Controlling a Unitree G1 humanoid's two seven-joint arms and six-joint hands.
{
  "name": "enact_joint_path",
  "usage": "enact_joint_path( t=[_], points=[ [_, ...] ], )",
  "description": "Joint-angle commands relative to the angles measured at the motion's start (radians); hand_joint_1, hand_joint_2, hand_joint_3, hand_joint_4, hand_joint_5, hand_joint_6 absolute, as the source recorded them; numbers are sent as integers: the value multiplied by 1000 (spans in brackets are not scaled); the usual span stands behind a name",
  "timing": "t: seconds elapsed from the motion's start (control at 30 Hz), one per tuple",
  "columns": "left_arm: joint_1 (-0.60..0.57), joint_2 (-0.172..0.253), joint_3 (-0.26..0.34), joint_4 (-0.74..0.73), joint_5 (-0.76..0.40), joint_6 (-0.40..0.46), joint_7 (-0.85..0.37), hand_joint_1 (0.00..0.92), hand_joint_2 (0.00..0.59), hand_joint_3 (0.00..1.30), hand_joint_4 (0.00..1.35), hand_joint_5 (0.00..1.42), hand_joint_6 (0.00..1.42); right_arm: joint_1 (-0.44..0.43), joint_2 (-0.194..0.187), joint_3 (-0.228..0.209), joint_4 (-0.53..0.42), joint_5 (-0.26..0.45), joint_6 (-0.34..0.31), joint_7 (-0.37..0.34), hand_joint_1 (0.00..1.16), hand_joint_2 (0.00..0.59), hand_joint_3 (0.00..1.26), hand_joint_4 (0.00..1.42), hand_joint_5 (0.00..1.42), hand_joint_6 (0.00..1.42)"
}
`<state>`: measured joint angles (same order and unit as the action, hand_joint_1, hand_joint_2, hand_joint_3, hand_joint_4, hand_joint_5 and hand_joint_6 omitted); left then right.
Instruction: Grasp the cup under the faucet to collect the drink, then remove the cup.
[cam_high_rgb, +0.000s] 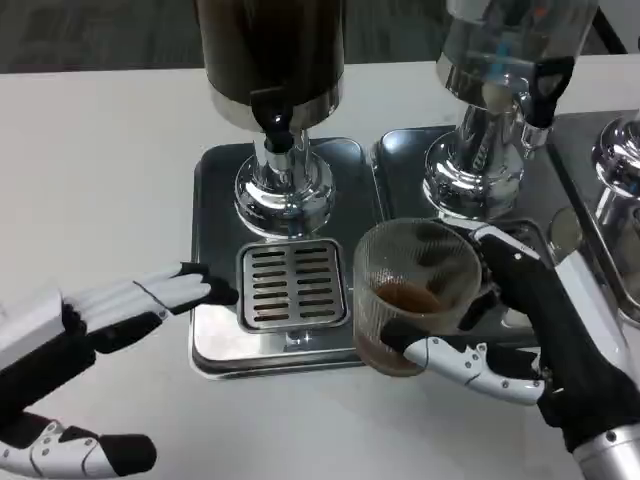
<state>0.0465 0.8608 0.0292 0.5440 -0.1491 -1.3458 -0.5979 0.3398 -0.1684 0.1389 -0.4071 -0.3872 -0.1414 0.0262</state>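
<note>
A clear ribbed cup with a little brown drink at its bottom is gripped by my right hand, thumb in front and fingers behind. The cup sits to the right of the slotted drip grate, over the seam between two metal trays. The dark drink dispenser stands behind the grate, its black faucet above the chrome base. My left hand hovers open above the table, fingertips pointing toward the left edge of the tray.
A second dispenser with clear liquid and its own black tap stands on the right tray. A third chrome base sits at the far right edge. Bare white table lies to the left and in front.
</note>
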Motion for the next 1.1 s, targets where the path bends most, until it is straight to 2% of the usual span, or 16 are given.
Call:
enact_joint_path(
  t=[0.03,1.1],
  points=[
    [10,19,4,-6,14,-11,6,0,138,145,16,56,169,0,4,-9,-46,15,-24,-9,745,231,555,689,776,776],
    [13,13,8,-16,11,0,13,0,124,146,16,56,169,8,5,-26,-74,8,-10,-9,755,222,563,708,791,776]
  ],
)
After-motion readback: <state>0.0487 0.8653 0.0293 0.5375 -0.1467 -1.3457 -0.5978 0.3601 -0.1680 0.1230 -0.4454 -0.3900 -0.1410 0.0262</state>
